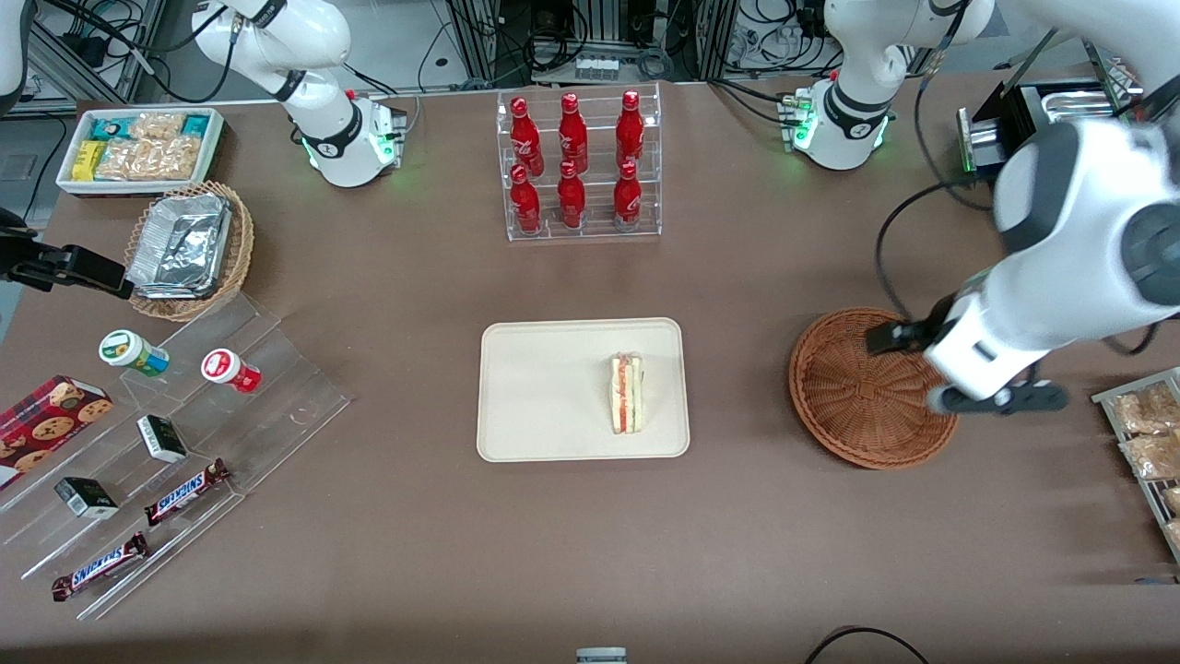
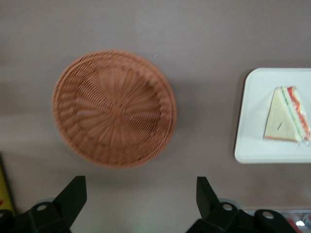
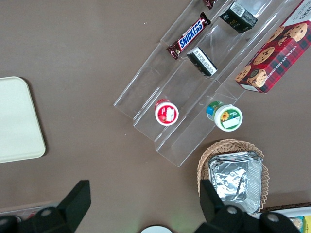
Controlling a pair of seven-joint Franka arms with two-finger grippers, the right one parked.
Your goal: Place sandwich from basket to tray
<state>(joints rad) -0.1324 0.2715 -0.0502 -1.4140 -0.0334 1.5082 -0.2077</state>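
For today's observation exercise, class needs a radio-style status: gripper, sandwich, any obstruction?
Gripper open, empty, above the basket. Sandwich lying on the tray; basket empty. Nothing in the way.

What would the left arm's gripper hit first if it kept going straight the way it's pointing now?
Probably the round reddish-brown wicker basket; the open, empty gripper points down at it, though depth is uncertain.

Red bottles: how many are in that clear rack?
6 red bottles stand in the clear rack: three on the upper row, three on the lower row nearer the front camera. None looks hidden. The gripper hangs over the basket.
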